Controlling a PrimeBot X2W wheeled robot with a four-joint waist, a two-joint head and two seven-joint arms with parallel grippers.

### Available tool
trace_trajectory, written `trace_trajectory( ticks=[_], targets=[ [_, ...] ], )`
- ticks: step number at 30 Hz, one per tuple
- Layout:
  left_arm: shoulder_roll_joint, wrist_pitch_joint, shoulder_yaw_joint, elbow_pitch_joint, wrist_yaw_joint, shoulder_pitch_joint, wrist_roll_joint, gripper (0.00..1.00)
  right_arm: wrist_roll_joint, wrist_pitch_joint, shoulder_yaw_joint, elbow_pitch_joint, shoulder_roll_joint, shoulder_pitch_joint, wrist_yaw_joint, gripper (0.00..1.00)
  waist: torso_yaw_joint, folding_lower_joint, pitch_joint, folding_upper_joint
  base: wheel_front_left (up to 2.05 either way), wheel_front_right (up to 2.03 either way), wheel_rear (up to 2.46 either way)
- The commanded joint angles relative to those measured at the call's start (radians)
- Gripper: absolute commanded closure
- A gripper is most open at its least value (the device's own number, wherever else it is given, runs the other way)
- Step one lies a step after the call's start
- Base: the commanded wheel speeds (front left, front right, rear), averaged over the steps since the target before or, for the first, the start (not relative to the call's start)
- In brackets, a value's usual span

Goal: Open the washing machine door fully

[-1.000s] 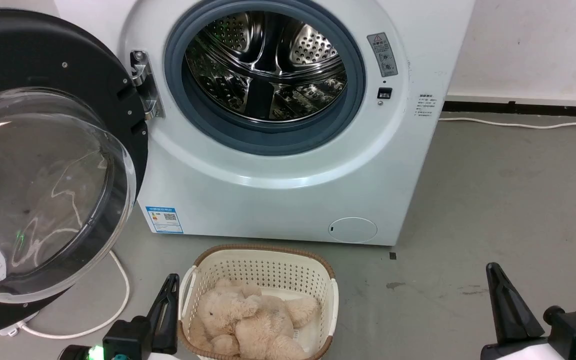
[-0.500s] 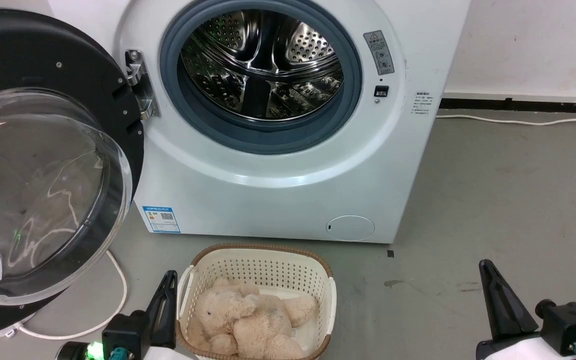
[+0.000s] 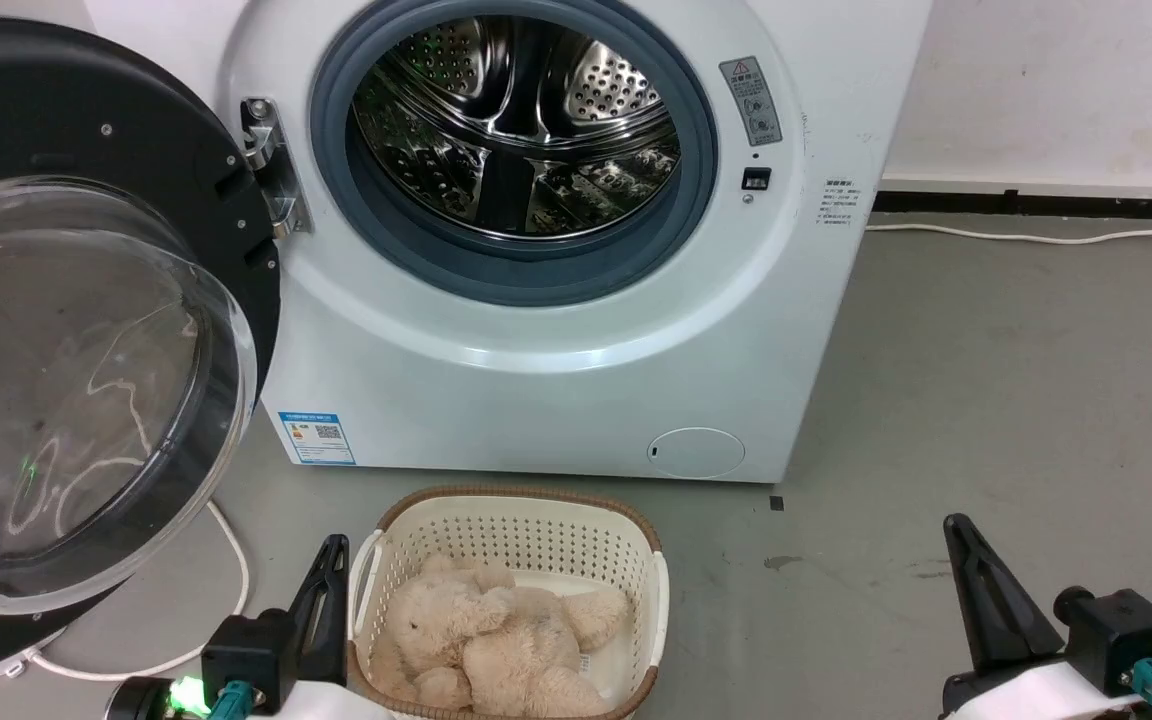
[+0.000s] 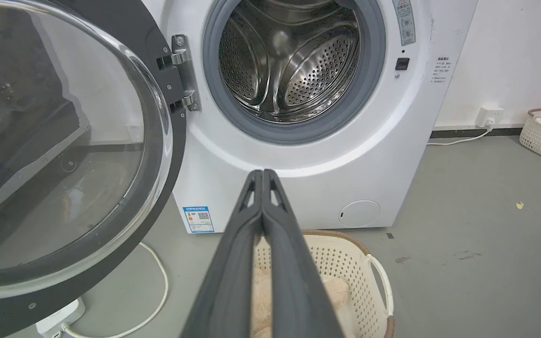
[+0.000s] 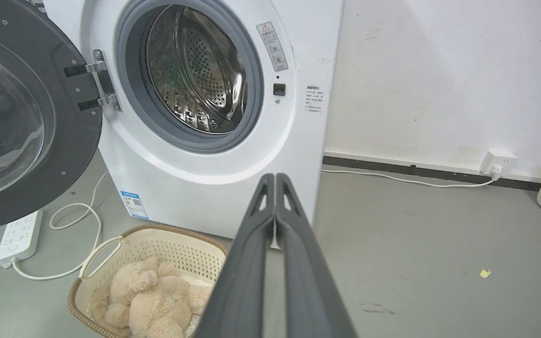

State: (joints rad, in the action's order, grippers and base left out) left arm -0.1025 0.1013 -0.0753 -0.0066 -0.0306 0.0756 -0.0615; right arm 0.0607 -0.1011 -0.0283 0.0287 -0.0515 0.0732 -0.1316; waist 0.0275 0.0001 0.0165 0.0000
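Standing open, washing machine door (image 3: 76, 350), up-left of left gripper (image 4: 262, 176), right gripper (image 5: 275, 178), both closed empty

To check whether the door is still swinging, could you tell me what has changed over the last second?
Only the camera moved: the whole head view slid slightly left and up. Nothing was gripped or released. The washing machine door stays wide open, the left gripper and right gripper stay shut, empty and clear of it, and the basket stays before the washing machine.
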Motion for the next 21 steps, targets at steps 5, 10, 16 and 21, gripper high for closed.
trace_trajectory(
  ticks=[5, 10, 16, 21],
  targets=[
    [0.012, -0.014, 0.014, 0.003, 0.009, -0.028, 0.015, 1.0, -0.012, 0.013, 0.004, -0.007, 0.001, -0.02, 0.001, 1.0, -0.003, 0.0, -0.002, 0.0, 0.0, 0.0, 0.0],
    [0.017, -0.024, 0.021, 0.003, 0.012, -0.033, 0.02, 1.0, -0.018, 0.024, 0.007, -0.009, 0.001, -0.026, 0.001, 1.0, -0.006, 0.0, -0.004, 0.0, 0.0, 0.0, 0.0],
    [0.022, -0.036, 0.029, 0.004, 0.015, -0.04, 0.027, 1.0, -0.025, 0.036, 0.01, -0.012, 0.001, -0.034, 0.001, 1.0, -0.009, 0.0, -0.006, 0.0, 0.0, 0.0, 0.0],
    [0.027, -0.046, 0.037, 0.004, 0.017, -0.046, 0.032, 1.0, -0.03, 0.046, 0.013, -0.015, 0.001, -0.04, 0.001, 1.0, -0.012, 0.0, -0.007, 0.0, 0.0, 0.0, 0.0]
  ],
)
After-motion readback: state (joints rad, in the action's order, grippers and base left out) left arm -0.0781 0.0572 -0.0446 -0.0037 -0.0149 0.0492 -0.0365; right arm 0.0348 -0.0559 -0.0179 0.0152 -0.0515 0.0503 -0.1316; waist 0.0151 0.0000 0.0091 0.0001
